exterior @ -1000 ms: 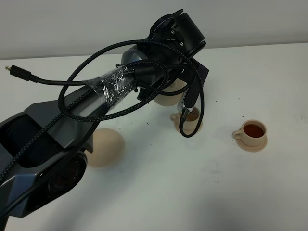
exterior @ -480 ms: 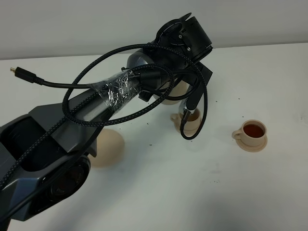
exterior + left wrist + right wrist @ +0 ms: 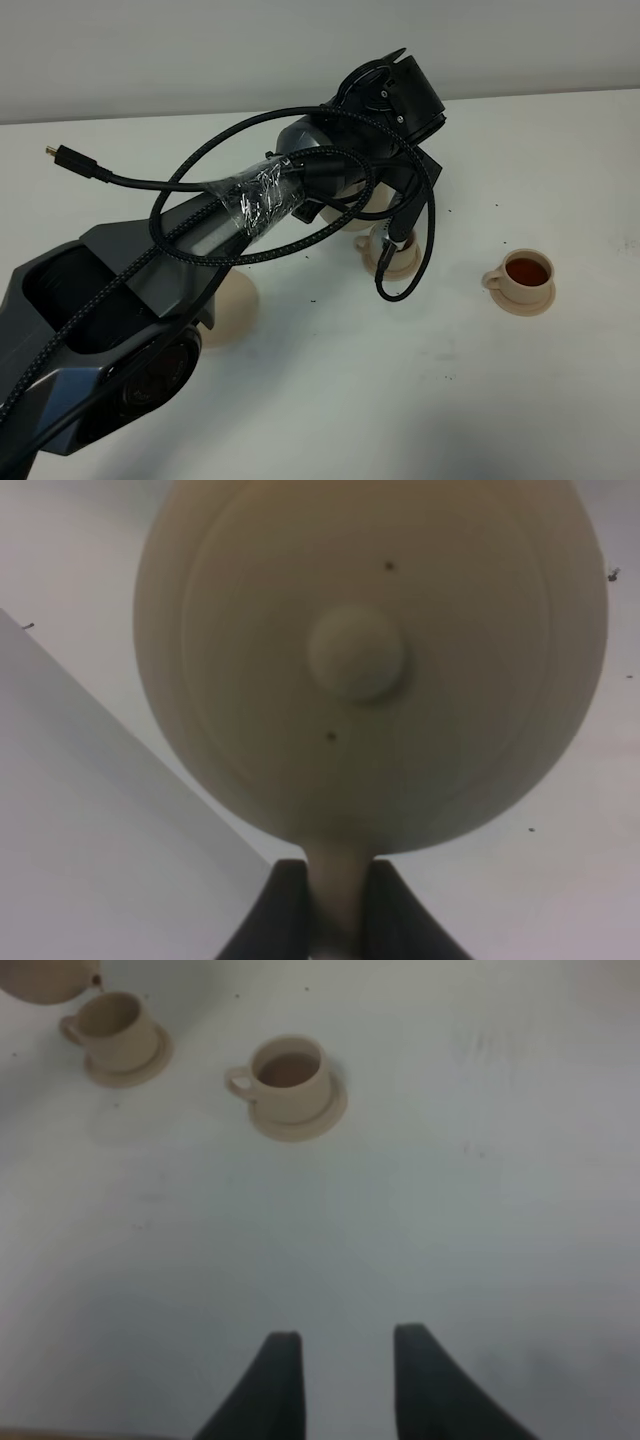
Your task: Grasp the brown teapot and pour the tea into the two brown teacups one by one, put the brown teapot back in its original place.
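In the left wrist view the left fingers [image 3: 285, 912] are clamped on the loop handle [image 3: 338, 875] of the squat round pale tan ceramic teapot [image 3: 370, 660], whose domed lid and knob fill the frame. In the right wrist view the right fingers [image 3: 277, 1380] stand apart with nothing between them, above the bare white tabletop [image 3: 450, 1210]. Farther off, the teapot's spout sits just above a small pale tan ceramic cup on its saucer, the teacup under the spout [image 3: 115, 1032]. Beside it, the matching filled teacup [image 3: 290, 1078] holds dark tea. From the high camera the left arm [image 3: 250, 200] reaches across the middle and hides most of the teapot. A black cable [image 3: 432, 235] half covers the teacup under the spout, and the filled teacup stands clear to the right. The wide round pale tan saucer [image 3: 238, 310], the pot's home, peeks from under the arm, well apart from both. The step in hand looks like the pour into the second cup. The next move calls for righting the pot gently, then carrying it onto the wide saucer before letting go.
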Robot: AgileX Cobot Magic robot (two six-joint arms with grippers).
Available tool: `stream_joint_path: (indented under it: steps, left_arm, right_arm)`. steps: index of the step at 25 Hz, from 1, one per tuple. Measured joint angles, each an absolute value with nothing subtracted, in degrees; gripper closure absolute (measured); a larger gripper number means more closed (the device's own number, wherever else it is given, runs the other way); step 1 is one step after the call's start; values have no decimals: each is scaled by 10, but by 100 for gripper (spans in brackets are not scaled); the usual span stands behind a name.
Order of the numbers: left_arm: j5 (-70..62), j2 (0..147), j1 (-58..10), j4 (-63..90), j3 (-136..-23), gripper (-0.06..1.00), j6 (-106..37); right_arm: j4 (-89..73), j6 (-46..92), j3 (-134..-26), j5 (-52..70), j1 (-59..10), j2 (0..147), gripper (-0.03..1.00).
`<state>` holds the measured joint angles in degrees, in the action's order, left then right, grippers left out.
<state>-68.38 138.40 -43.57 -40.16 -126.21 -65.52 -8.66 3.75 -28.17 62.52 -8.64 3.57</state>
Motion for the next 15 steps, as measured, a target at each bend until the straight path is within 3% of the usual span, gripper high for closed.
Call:
stream_joint_path:
  steps: [15]
  left_arm:
    - [-684,1384,-436,-420,-1262,82,-682]
  right_arm:
    - [-87,37,-282,625,-86,36,73]
